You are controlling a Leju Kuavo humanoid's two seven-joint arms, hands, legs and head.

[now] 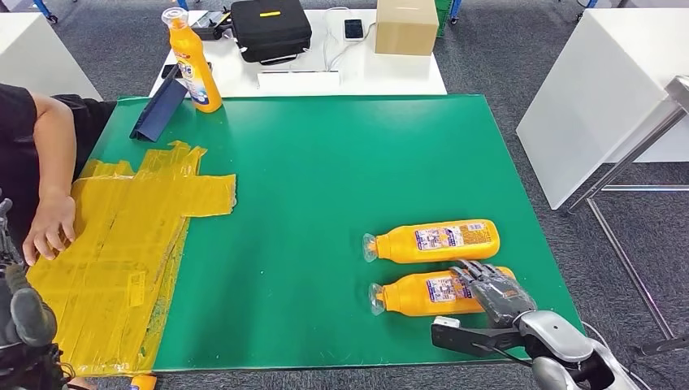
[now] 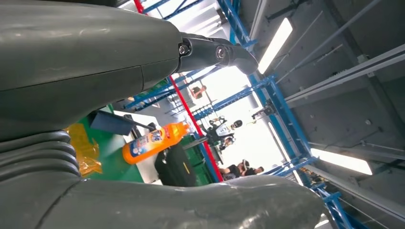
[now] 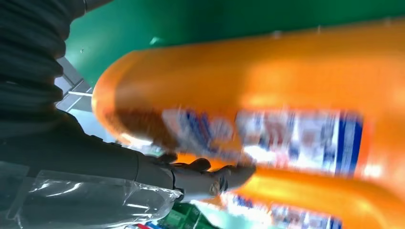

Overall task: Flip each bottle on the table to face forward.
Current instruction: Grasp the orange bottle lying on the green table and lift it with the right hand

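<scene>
Green mat [image 1: 325, 203] bears orange, white-labelled near bottle [image 1: 422, 294], right hand [image 1: 496, 291] resting on it.

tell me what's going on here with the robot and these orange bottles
The robot's right hand rests on the nearer of two orange bottles lying on their sides on the green table; the other lying bottle is just beyond it. A third bottle stands upright at the far left corner. A person's hand rests on yellow sheeting at the left.
</scene>
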